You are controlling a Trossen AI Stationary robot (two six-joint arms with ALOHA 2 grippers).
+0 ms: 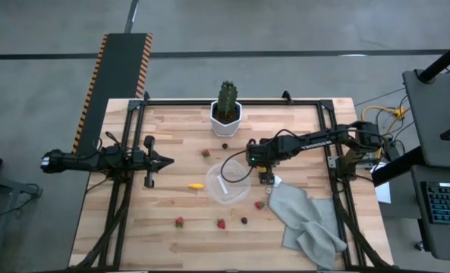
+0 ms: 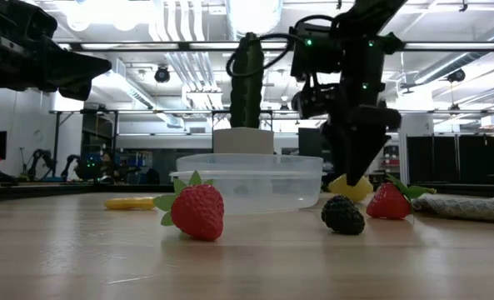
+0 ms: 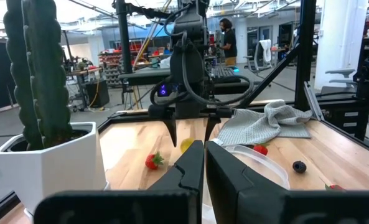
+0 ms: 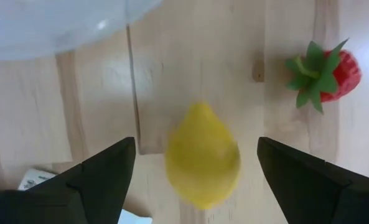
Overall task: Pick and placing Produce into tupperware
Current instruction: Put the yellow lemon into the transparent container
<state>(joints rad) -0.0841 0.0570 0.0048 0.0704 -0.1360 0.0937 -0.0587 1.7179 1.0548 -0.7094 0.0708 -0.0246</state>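
My right gripper (image 4: 196, 144) is open and points down over the yellow lemon (image 4: 203, 157), one finger on each side and neither touching it. The lemon lies on the table just right of the clear round tupperware (image 1: 227, 183). In the low view the right gripper (image 2: 355, 173) hangs just above the lemon (image 2: 351, 188). Strawberries (image 1: 206, 152) (image 1: 180, 221) (image 1: 221, 224) (image 1: 259, 204), dark berries (image 1: 225, 145) (image 1: 244, 221) and a yellow-orange piece (image 1: 196, 185) lie scattered on the wood. My left gripper (image 1: 164, 160) waits shut near the left side, above the table.
A tall green cactus in a white hexagonal pot (image 1: 226, 114) stands at the far middle of the table. A crumpled grey cloth (image 1: 308, 218) lies near the right near corner, close to my right gripper. A black frame (image 1: 232, 101) edges the table.
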